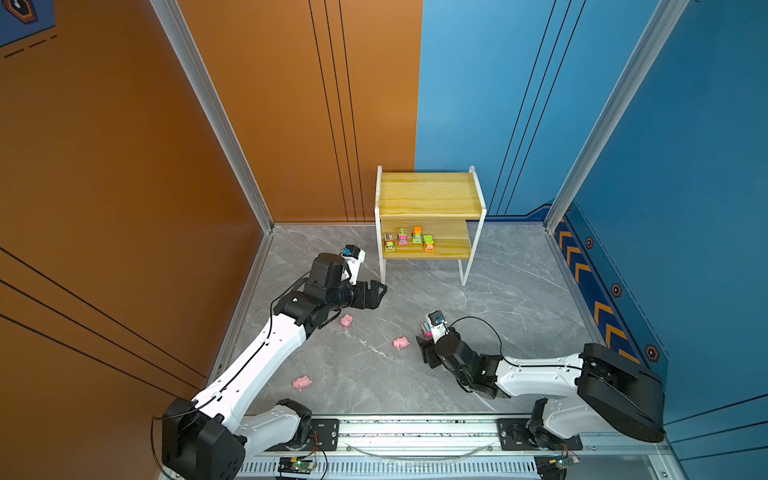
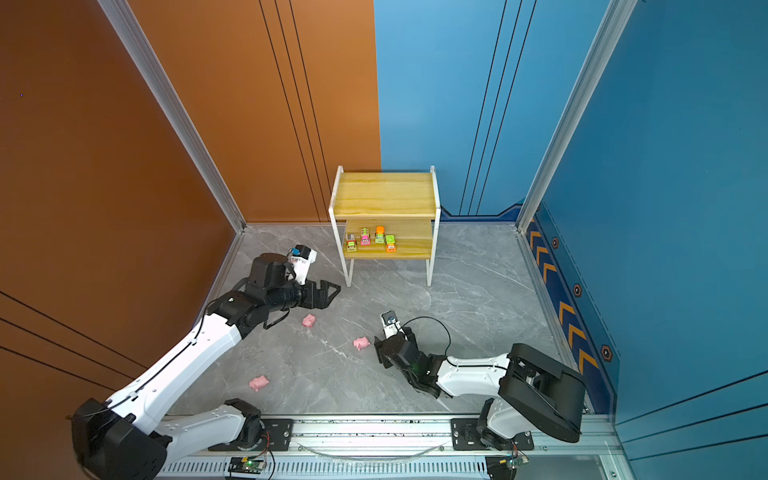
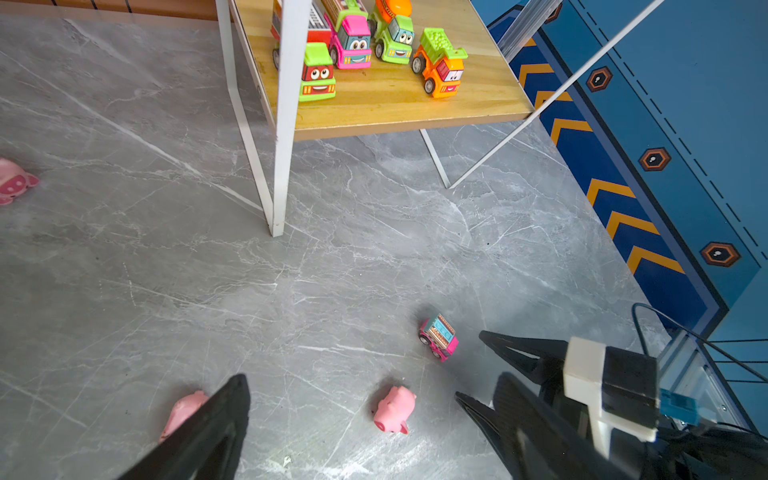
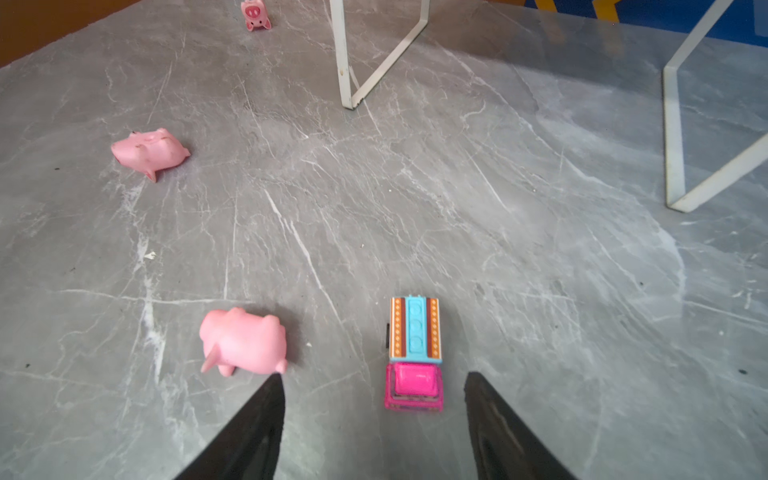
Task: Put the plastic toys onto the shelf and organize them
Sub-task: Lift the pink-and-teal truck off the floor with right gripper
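The shelf (image 1: 430, 195) (image 2: 384, 195) stands at the back, with several toy trucks (image 1: 409, 239) (image 3: 353, 45) on its lower board. Three pink pigs lie on the floor in both top views (image 1: 346, 320) (image 1: 401, 343) (image 1: 302, 383). A pink truck (image 4: 415, 353) (image 3: 438, 336) stands on the floor, its cab just ahead of the fingers of my open right gripper (image 4: 372, 376) (image 1: 426, 353), which do not touch it. One pig (image 4: 243, 340) lies just off its finger. My left gripper (image 3: 372, 378) (image 1: 380, 291) hangs open and empty above the floor, left of the shelf's front leg.
The floor is grey marble (image 1: 519, 316), walled in orange on the left and blue on the right. One of the shelf's thin white legs (image 3: 276, 187) (image 4: 345, 62) stands close to the left gripper. A further pig (image 3: 14, 183) (image 4: 256, 14) lies beyond them, hidden under the left arm in both top views.
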Controlling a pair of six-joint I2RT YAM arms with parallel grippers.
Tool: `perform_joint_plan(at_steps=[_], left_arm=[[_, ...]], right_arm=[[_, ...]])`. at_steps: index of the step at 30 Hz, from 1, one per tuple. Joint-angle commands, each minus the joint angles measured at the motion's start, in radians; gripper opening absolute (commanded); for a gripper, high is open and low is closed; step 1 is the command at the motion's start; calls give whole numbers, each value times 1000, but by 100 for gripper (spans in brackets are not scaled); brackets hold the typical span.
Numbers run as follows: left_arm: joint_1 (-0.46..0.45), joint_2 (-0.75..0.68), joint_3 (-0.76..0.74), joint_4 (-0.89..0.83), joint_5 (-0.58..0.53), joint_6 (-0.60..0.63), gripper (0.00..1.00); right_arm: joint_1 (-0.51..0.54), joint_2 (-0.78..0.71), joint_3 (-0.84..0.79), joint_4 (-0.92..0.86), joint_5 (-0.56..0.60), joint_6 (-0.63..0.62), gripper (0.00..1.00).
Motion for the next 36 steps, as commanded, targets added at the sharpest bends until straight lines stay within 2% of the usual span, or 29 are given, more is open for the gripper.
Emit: perform_joint_plan(at_steps=[1, 6, 23, 36], left_arm=[[-8, -21, -16, 20, 15, 5, 93], [-13, -27, -15, 20, 15, 5, 93], [-25, -26, -18, 21, 10, 8, 93], [-24, -21, -16, 20, 16, 9, 93]], right_arm=[[2, -18, -46, 130, 62, 21, 68], [-19, 3, -60, 174, 39, 15, 63], [-94, 128, -31, 221, -97, 22, 59], [-109, 204, -12, 266, -122, 13, 43]])
